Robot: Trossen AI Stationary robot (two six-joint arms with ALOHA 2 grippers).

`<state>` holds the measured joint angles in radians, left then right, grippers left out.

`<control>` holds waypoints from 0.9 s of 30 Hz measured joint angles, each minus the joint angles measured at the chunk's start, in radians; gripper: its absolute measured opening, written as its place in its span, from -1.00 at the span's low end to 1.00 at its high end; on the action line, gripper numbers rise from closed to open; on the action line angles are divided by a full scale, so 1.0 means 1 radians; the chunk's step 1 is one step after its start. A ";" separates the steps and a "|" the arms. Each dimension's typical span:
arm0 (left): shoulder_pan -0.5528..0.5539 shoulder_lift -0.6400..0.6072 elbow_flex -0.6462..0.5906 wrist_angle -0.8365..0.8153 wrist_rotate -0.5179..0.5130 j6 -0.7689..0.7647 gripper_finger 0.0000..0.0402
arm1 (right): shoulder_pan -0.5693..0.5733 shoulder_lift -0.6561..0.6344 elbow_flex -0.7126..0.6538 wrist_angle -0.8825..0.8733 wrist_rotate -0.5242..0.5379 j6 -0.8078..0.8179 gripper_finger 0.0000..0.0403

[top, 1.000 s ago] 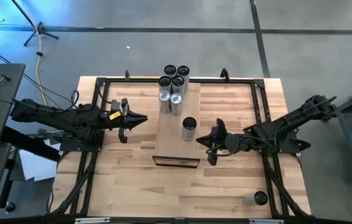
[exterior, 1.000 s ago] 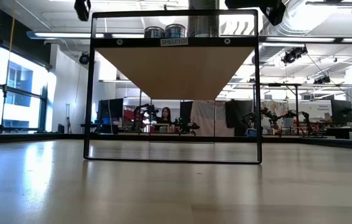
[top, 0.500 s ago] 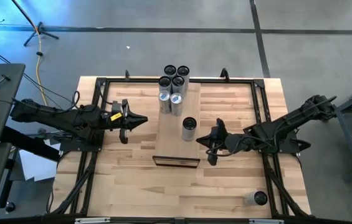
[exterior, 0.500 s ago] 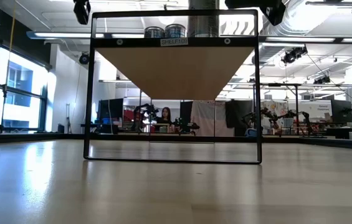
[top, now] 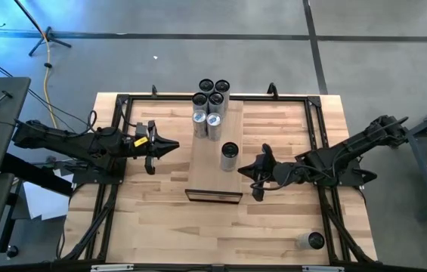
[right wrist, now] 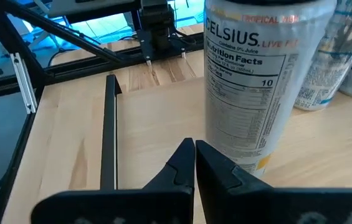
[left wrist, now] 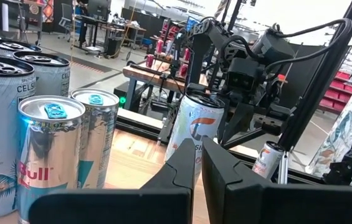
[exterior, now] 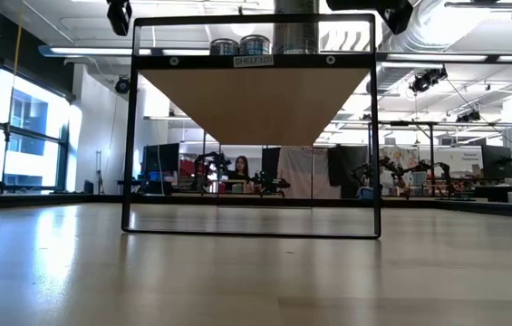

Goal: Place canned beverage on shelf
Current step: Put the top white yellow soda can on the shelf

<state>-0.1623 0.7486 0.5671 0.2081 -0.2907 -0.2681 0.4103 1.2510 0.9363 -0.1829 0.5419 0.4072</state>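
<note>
High view: one can (top: 230, 156) is seen standing upright on the shelf (top: 215, 178), apart from a cluster of cans (top: 209, 106) at its far end. Just beside it, the right gripper (top: 252, 172) is held shut and empty. A last can (top: 310, 241) is left standing on the table (top: 160, 227), nearer the right arm. The left gripper (top: 174, 145) is shut too.

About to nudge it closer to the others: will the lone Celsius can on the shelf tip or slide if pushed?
The lone can is tall and narrow, standing upright, so a high push would probably tip it. The shelf looks smooth, so a low push likely slides it. If tipped, its round body would probably roll, perhaps off the edge.
</note>
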 joint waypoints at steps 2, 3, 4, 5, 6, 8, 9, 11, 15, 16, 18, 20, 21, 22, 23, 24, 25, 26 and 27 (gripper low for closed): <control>0.000 0.000 0.000 0.000 -0.002 0.000 -1.00 | -0.010 0.003 0.000 0.005 0.002 -0.026 -1.00; 0.000 0.000 0.000 0.000 -0.005 0.000 -1.00 | -0.017 0.008 0.000 0.011 0.004 -0.035 -1.00; 0.000 0.000 0.000 0.000 -0.007 0.000 -1.00 | -0.025 0.011 -0.001 0.011 0.005 -0.047 -1.00; 0.000 0.000 0.000 0.000 -0.007 -0.001 -1.00 | -0.033 0.013 -0.002 0.012 0.006 -0.054 -1.00; 0.000 0.000 0.000 0.000 -0.007 -0.002 -1.00 | -0.040 0.013 -0.002 0.017 0.008 -0.065 -1.00; 0.000 0.000 0.000 0.000 -0.007 -0.009 -1.00 | -0.052 0.014 -0.002 0.021 0.008 -0.077 -1.00; 0.000 0.000 0.000 0.000 -0.007 -0.009 -1.00 | -0.059 0.015 -0.002 0.021 0.008 -0.086 -1.00; 0.000 0.000 0.000 0.000 -0.007 -0.010 -1.00 | -0.072 0.016 -0.002 0.027 0.002 -0.102 -1.00; 0.000 0.000 0.000 0.000 -0.009 -0.010 -1.00 | -0.098 0.016 -0.002 0.039 -0.033 -0.121 -1.00; 0.000 0.000 0.000 0.000 -0.009 -0.010 -1.00 | -0.106 0.016 -0.002 0.039 -0.050 -0.121 -1.00; 0.000 0.000 0.000 0.000 -0.011 -0.010 -1.00 | -0.120 0.017 -0.002 0.045 -0.075 -0.121 -1.00; 0.000 0.000 0.000 -0.001 -0.017 -0.009 -1.00 | -0.133 0.028 -0.002 0.078 -0.086 -0.138 -1.00; 0.000 0.000 0.000 -0.001 -0.022 -0.009 -1.00 | -0.138 0.036 -0.002 0.097 -0.089 -0.151 -1.00; 0.000 0.000 0.000 -0.001 -0.030 -0.009 -1.00 | -0.144 0.045 -0.002 0.126 -0.092 -0.169 -1.00; 0.000 0.000 0.000 -0.002 -0.036 -0.009 -1.00 | -0.150 0.055 -0.002 0.156 -0.103 -0.186 -1.00; 0.000 0.000 0.000 -0.003 -0.038 -0.009 -1.00 | -0.155 0.067 -0.002 0.182 -0.116 -0.203 -1.00; 0.000 0.000 0.000 -0.003 -0.040 -0.009 -1.00 | -0.159 0.079 -0.002 0.197 -0.126 -0.207 -1.00; 0.001 0.000 0.000 -0.003 -0.040 -0.009 -1.00 | -0.163 0.090 -0.002 0.207 -0.129 -0.207 -1.00; 0.001 0.000 0.000 -0.003 -0.040 -0.009 -1.00 | -0.166 0.099 -0.002 0.213 -0.129 -0.206 -1.00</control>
<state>-0.1616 0.7486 0.5674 0.2054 -0.3305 -0.2773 0.2442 1.3496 0.9340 0.0301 0.4125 0.2013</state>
